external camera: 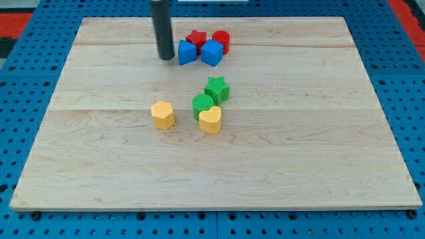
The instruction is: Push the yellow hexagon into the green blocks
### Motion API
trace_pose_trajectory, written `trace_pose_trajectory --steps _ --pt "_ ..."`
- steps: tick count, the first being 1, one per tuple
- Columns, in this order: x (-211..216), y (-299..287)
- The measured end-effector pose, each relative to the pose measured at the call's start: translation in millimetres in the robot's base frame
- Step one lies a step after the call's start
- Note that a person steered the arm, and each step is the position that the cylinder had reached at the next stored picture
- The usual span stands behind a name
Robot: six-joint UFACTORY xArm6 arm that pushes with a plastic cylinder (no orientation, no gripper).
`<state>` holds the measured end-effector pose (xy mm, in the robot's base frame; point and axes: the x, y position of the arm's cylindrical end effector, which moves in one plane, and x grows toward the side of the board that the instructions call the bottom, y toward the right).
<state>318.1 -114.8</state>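
The yellow hexagon (163,114) lies near the board's middle, left of the green blocks with a gap between. The green cylinder (202,104) and the green star (216,88) touch each other, the star up and to the right. A yellow heart (210,120) rests against the green cylinder's lower right side. My tip (165,58) is near the view's top, well above the yellow hexagon and just left of a blue block, not touching the hexagon.
Near the view's top sit a cluster of two blue blocks (187,52) (212,52), a red star (196,38) and a red cylinder (221,40). The wooden board (99,166) lies on a blue pegboard surface (20,79).
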Motion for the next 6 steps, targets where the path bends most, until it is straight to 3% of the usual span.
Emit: trace_pose_trajectory --steps 4,5,6 --pt "168 -26" --pt "167 5" --pt "134 38"
